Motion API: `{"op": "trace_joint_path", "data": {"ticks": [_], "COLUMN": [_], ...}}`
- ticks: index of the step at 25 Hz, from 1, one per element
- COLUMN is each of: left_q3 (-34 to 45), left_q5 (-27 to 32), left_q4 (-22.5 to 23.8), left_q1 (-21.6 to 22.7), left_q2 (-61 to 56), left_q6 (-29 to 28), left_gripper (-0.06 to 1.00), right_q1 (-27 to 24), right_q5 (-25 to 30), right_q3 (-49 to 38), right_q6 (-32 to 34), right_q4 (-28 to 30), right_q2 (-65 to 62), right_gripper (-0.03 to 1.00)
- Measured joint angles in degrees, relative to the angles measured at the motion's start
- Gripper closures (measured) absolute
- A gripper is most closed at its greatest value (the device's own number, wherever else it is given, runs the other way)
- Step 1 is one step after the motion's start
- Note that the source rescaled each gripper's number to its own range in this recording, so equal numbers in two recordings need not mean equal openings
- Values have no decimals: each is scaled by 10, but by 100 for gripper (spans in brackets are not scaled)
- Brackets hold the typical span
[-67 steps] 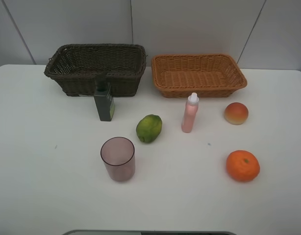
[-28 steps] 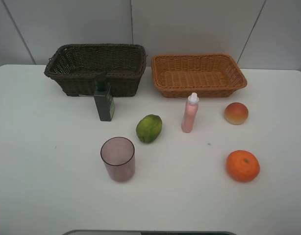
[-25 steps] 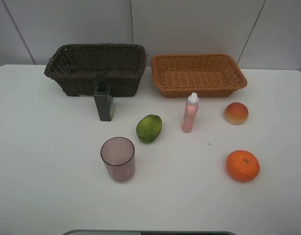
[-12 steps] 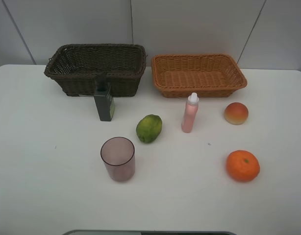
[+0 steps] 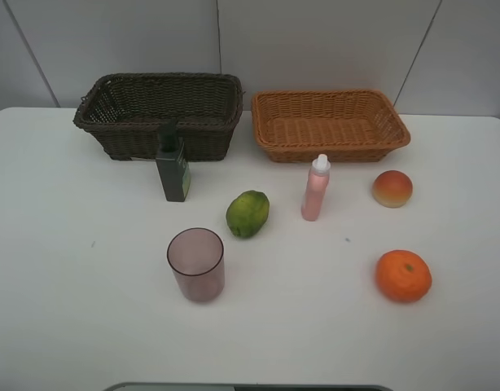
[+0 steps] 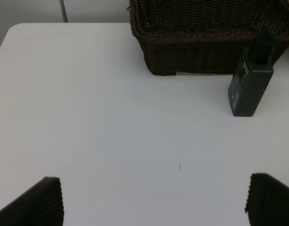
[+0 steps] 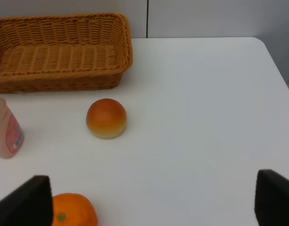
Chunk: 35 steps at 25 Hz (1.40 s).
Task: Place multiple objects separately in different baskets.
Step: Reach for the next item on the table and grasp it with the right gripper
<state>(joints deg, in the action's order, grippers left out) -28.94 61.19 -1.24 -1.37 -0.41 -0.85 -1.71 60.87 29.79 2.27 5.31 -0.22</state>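
Here, deep woven basket (image 5: 120,134), perhaps plastic cup (image 5: 196,273)

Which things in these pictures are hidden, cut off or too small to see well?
- High view: both arms are out of frame. The dark basket hides part of its floor behind its front wall. The print on the pump bottle is too small to read.
- Right wrist view: the orange and the pink bottle are cut off by picture edges.
- Wrist views: the left gripper and the right gripper show only finger ends.
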Motion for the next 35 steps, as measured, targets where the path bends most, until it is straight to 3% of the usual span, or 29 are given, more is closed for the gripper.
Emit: {"op": "trace_joint_path", "data": {"ticks": [14, 21, 35], "left_q3": [0, 0, 0], "left_q5": [0, 0, 0], "left_q4": [0, 0, 0], "left_q1": [0, 0, 0], "left_q2": [0, 0, 0], "left_q6": [0, 0, 0], "left_gripper": [-6, -6, -6], "right_q1": [20, 61, 72], "right_q5": [0, -6, -120], "right_q3": [0, 5, 77], "right_q6": [0, 0, -17], "right_q4": [0, 0, -17], "right_q2": [24, 206, 550], "right_gripper": [13, 13, 9]}}
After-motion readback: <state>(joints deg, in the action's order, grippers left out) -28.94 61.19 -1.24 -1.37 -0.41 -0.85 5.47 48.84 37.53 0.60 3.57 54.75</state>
